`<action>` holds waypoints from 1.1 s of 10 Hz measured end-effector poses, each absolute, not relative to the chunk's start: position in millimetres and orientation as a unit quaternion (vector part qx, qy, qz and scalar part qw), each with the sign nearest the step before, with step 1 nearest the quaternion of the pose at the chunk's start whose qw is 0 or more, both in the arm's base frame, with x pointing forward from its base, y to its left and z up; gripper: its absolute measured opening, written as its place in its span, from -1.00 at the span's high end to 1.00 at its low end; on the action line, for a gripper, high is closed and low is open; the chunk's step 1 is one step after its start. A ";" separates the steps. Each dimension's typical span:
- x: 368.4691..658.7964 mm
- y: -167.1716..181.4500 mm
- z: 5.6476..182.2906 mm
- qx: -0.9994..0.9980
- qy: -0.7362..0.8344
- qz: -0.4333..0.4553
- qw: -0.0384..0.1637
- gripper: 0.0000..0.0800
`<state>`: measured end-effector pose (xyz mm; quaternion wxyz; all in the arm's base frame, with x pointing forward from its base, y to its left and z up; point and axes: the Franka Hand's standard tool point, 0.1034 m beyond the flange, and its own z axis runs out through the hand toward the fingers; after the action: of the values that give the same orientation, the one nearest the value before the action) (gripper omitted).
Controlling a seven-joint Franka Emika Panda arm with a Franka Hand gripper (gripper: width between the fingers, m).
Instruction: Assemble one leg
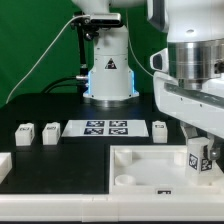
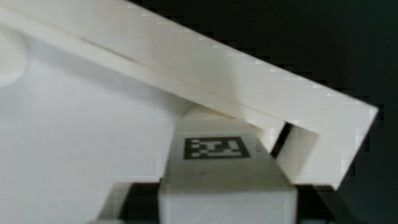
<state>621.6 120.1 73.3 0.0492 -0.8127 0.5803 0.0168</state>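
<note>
My gripper (image 1: 201,160) is shut on a leg (image 1: 198,152), a small white block with a black-and-white tag. It holds the leg upright over the right end of the large white tray-like piece (image 1: 140,152), near a corner. In the wrist view the leg (image 2: 217,150) sits between my dark fingers (image 2: 137,203), tag facing the camera, close against the tray's raised wall (image 2: 196,70). Whether the leg touches the tray I cannot tell. Three more legs stand on the table: two at the exterior view's left (image 1: 24,133) (image 1: 50,131) and one right of the marker board (image 1: 160,129).
The marker board (image 1: 100,128) lies behind the tray. The arm's base (image 1: 108,70) stands at the back centre with a cable running off to the exterior view's left. A white block (image 1: 3,165) shows at the left edge.
</note>
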 end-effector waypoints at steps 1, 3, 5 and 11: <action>621.9 119.9 73.3 -0.802 0.595 0.017 0.051 0.27; 621.8 120.0 72.8 -0.807 0.589 0.017 0.051 0.13; 621.4 120.2 72.7 -0.830 0.555 0.015 0.051 -0.29; 625.3 118.5 74.8 -0.984 0.174 -0.004 0.035 -0.62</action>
<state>625.3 118.5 74.8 0.0354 -0.9842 0.1736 -0.0035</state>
